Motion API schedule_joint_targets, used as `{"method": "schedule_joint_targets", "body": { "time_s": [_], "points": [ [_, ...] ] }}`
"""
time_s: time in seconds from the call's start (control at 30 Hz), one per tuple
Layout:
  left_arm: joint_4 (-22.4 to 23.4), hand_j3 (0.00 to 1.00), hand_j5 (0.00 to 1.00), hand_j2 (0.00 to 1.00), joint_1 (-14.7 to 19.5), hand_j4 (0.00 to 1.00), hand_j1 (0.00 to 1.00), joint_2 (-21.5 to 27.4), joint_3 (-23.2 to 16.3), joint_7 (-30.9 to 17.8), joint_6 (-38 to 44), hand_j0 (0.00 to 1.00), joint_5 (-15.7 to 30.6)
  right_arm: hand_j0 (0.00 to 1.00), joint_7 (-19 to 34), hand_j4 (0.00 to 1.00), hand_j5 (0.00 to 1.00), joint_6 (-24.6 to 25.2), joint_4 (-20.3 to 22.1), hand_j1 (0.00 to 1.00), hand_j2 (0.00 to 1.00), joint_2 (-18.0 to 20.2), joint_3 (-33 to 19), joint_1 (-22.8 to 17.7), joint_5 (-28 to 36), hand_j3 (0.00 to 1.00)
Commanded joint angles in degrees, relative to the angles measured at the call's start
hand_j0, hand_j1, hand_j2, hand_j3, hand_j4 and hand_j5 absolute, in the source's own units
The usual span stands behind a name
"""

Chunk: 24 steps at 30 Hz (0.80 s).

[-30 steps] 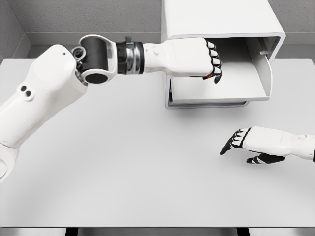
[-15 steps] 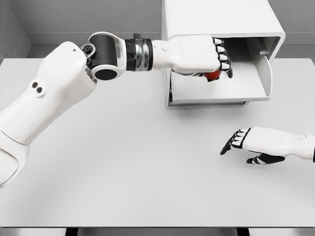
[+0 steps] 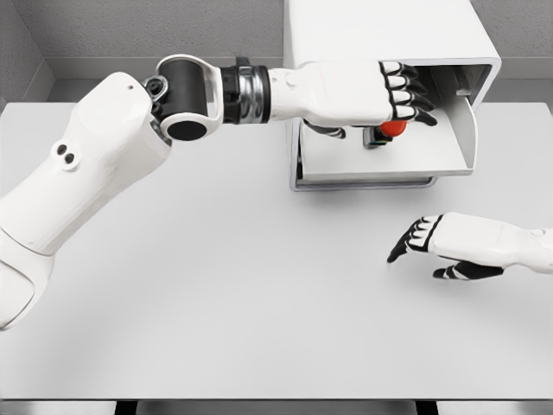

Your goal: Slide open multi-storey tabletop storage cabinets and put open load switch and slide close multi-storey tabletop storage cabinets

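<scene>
Well, we see the table [image 3: 216,303] spread wide and bare toward us, the cabinet [image 3: 380,35] at its far edge with its drawer [image 3: 389,160] pulled out. Our left arm reaches across, the left hand [image 3: 393,91] over the drawer, fingers extended and loosened. The red load switch [image 3: 393,128] sits in the drawer just beneath them. Our right hand [image 3: 458,246] hovers relaxed, holding nothing, well apart.
</scene>
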<state>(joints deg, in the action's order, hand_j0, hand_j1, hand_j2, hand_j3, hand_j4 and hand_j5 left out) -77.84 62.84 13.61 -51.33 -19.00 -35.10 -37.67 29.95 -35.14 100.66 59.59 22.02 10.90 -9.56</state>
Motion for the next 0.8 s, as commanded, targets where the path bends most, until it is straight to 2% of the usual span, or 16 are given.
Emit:
{"method": "schedule_joint_targets", "body": {
  "time_s": [0.0, 0.2, 0.3, 0.43, 0.47, 0.5, 0.57, 0.67, 0.73, 0.77],
  "points": [
    [-2.2, 1.0, 1.0, 1.0, 0.0, 1.0, 1.0, 0.0, 0.2, 0.1, 0.1, 1.0, 0.4, 0.75, -0.2, 0.75, 0.75, 0.1, 0.5, 0.75, 0.75, 0.3, -0.7, 0.0, 1.5, 0.75],
    [-5.5, 1.0, 1.0, 1.0, -0.3, 1.0, 1.0, 0.0, 0.1, 0.2, 0.1, 1.0, 0.5, 0.74, -0.1, 0.74, 0.74, 0.1, 0.5, 0.74, 0.74, 0.4, -0.8, 0.9, 2.6, 0.74],
    [-8.5, 1.0, 1.0, 1.0, -0.4, 1.0, 1.0, 1.2, 0.0, 0.2, 0.1, 1.0, 3.0, 0.73, -0.1, 0.73, 0.73, 0.1, 0.5, 0.73, 0.73, 0.3, -0.8, 1.1, 2.7, 0.73],
    [-18.9, 1.0, 1.0, 1.0, -2.5, 1.0, 1.0, 11.4, 0.4, 0.2, 0.1, 1.0, 8.7, 0.73, 0.0, 0.73, 0.73, 0.1, 0.3, 0.73, 0.73, -0.1, -2.3, 1.6, 2.6, 0.73],
    [-19.6, 1.0, 1.0, 1.0, -3.0, 1.0, 1.0, 13.4, 1.2, 0.2, 0.1, 1.0, 9.5, 0.73, 0.1, 0.73, 0.73, 0.1, 0.3, 0.73, 0.73, -0.1, -2.3, 1.6, 2.6, 0.73],
    [-19.8, 1.0, 1.0, 1.0, -4.5, 1.0, 1.0, 14.3, 3.5, 0.2, 0.1, 1.0, 10.7, 0.73, 0.1, 0.73, 0.73, 0.1, 0.3, 0.73, 0.73, -0.3, -2.3, 1.6, 2.6, 0.73],
    [-19.8, 1.0, 1.0, 1.0, -5.4, 1.0, 1.0, 17.9, 5.0, 0.2, 0.1, 1.0, 11.3, 0.73, 0.1, 0.73, 0.73, 0.1, 0.4, 0.73, 0.73, -0.4, -2.3, 1.8, 2.5, 0.73],
    [-18.9, 1.0, 1.0, 1.0, -8.8, 1.0, 1.0, 25.4, 9.8, 0.2, 0.1, 1.0, 12.0, 0.72, 0.2, 0.72, 0.72, 0.1, 0.5, 0.72, 0.72, -1.6, -2.2, 2.9, 2.4, 0.72],
    [-16.8, 1.0, 1.0, 1.0, -10.7, 1.0, 1.0, 28.9, 12.2, 0.2, 0.1, 1.0, 12.4, 0.72, 0.2, 0.72, 0.72, 0.1, 0.5, 0.72, 0.72, -3.1, -2.2, 3.6, 2.0, 0.72],
    [-14.8, 1.0, 1.0, 1.0, -11.1, 1.0, 1.0, 29.2, 13.2, 0.2, 0.1, 1.0, 12.4, 0.72, 0.3, 0.72, 0.72, 0.1, 0.5, 0.72, 0.72, -3.3, -2.2, 3.9, 1.9, 0.72]
  ]
}}
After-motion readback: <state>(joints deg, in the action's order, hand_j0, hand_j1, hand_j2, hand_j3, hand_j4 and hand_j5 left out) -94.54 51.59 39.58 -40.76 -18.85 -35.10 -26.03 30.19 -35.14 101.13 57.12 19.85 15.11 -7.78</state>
